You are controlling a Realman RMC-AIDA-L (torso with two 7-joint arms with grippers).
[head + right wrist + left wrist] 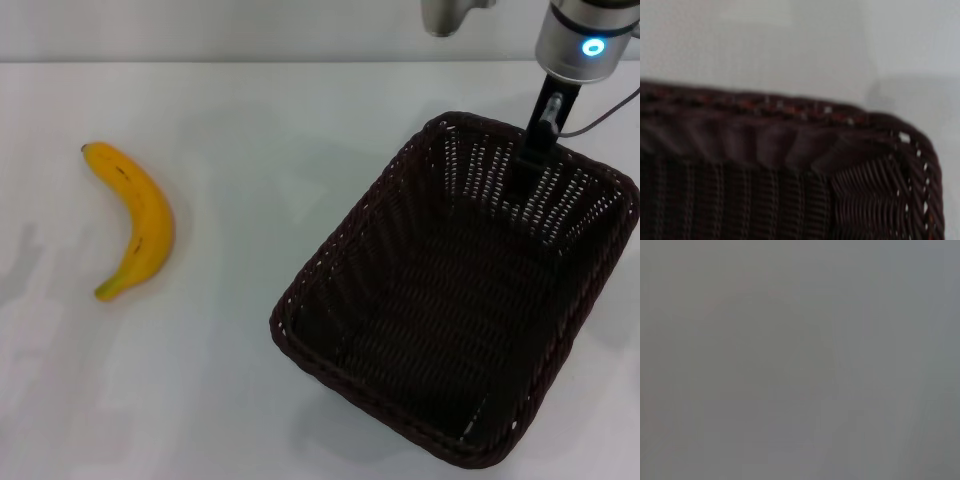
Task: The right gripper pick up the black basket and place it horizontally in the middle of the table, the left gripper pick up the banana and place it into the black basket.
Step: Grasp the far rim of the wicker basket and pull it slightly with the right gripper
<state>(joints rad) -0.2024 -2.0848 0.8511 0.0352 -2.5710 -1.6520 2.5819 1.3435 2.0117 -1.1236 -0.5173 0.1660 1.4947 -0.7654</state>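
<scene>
Banana (138,222) lies on table (230,400) at left, well apart from black basket (450,300) at right, set askew. Right gripper (535,140) at basket's far rim; nothing inside basket.

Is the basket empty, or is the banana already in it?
Empty. The basket shows only its woven floor; the banana lies on the table to its left, well apart from it.

Bare table (230,110) lies open all around the banana (135,220) at the left. The black basket (400,395) fills the right side, the right gripper (530,150) over its far rim.
</scene>
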